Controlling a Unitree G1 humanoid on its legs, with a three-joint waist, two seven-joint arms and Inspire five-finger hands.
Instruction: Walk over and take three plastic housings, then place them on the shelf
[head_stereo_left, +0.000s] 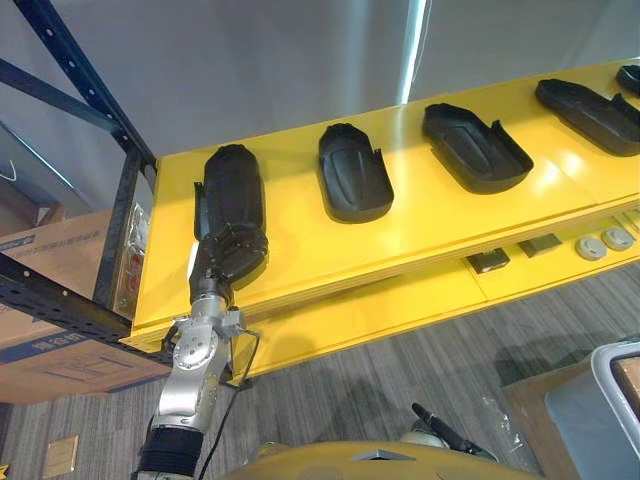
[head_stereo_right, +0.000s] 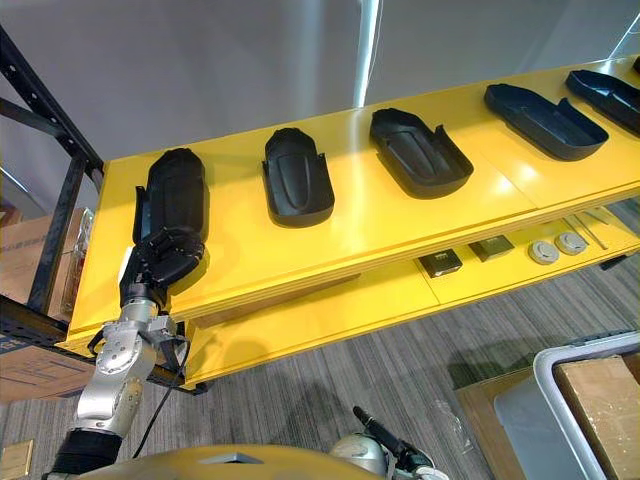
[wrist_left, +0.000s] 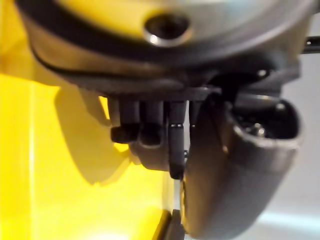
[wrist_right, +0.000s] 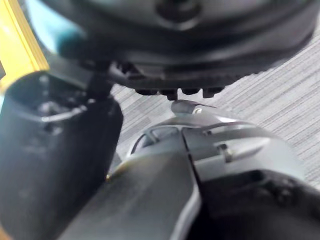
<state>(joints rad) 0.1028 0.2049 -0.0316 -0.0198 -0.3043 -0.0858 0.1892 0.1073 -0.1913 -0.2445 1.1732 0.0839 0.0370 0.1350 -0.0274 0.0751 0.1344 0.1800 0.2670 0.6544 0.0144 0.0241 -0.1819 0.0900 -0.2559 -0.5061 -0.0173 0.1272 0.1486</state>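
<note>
Several black plastic housings lie in a row on the yellow shelf (head_stereo_left: 300, 270). My left hand (head_stereo_left: 231, 253) reaches up from the lower left and is shut, empty, against the near end of the leftmost housing (head_stereo_left: 232, 185), which rests on the shelf top. In the left wrist view its curled fingers (wrist_left: 150, 131) show over the yellow surface. Further right lie a second housing (head_stereo_left: 352, 175), a third (head_stereo_left: 475, 148) and a fourth (head_stereo_left: 590, 115), all hollow side up. My right hand (head_stereo_left: 440, 425) hangs low by my waist with relaxed fingers and holds nothing.
A lower yellow shelf level carries two dark square blocks (head_stereo_left: 488, 262) and round grey discs (head_stereo_left: 605, 242). A dark rack upright (head_stereo_left: 120, 230) and cardboard boxes (head_stereo_left: 50, 300) stand at the left. A grey bin (head_stereo_right: 560, 400) with a cardboard box is at the lower right.
</note>
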